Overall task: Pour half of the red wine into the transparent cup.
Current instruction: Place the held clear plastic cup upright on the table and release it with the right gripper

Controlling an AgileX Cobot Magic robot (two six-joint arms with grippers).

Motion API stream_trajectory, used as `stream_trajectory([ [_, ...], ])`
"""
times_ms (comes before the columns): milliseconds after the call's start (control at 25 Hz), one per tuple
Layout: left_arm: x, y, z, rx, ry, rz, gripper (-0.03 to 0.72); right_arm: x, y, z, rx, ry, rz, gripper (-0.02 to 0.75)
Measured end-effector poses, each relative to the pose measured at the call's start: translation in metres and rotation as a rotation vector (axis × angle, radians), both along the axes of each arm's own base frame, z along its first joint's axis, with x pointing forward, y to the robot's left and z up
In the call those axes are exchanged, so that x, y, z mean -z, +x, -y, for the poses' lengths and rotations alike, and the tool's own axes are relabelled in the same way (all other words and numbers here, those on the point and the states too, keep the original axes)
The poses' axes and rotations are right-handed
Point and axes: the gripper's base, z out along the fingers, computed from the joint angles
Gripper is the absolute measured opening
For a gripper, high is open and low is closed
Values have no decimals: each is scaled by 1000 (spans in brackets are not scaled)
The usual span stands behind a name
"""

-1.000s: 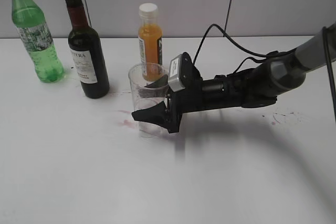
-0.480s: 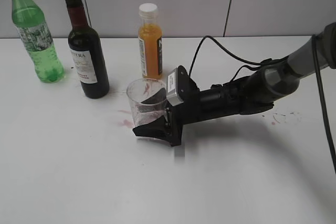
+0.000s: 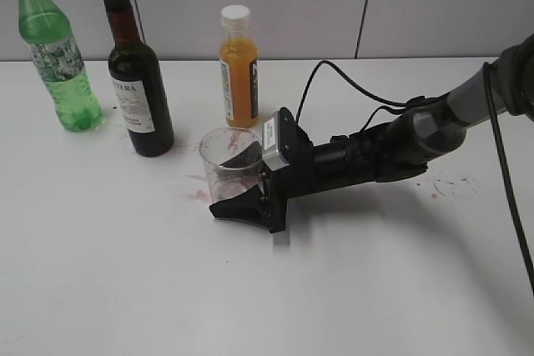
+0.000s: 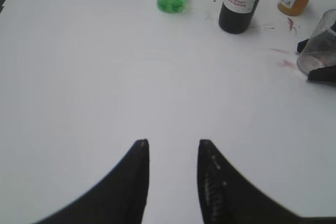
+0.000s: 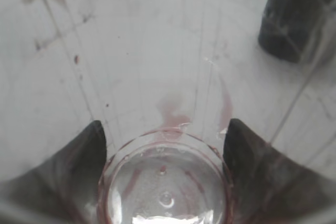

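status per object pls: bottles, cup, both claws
wine bottle: upright, uncapped, untouched
green bottle: upright, capped
orange juice bottle: upright, white cap on
transparent cup: upright on table, no wine inside, only reddish stains
right claw: around the cup near its base, one finger each side
left claw: open, holds nothing, above bare table
table: small red splashes beside the cup

Slanted exterior; wrist views sharing cup [image 4: 318, 48].
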Motion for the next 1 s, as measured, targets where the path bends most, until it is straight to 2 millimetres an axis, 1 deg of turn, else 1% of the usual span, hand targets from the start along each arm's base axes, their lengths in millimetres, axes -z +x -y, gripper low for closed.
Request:
stream_trajectory([
  [80,0,0,0,0,0,0,237,0,0,0,2,-1,-5,535],
  [200,0,0,0,0,0,0,237,0,0,0,0,-3,-6,617],
  [280,0,0,0,0,0,0,237,1,0,0,1,-6,-6,652],
  [480,0,0,0,0,0,0,237,-3,2,5,8,-20,3,666],
  [560,0,0,0,0,0,0,237,-4,0,14,23,-33,-7,666],
  [680,0,0,0,0,0,0,237,-6,-1,34,73,-72,-16,666],
  [1000,0,0,0,0,0,0,237,-33,-2,84,206,-115,5,665],
])
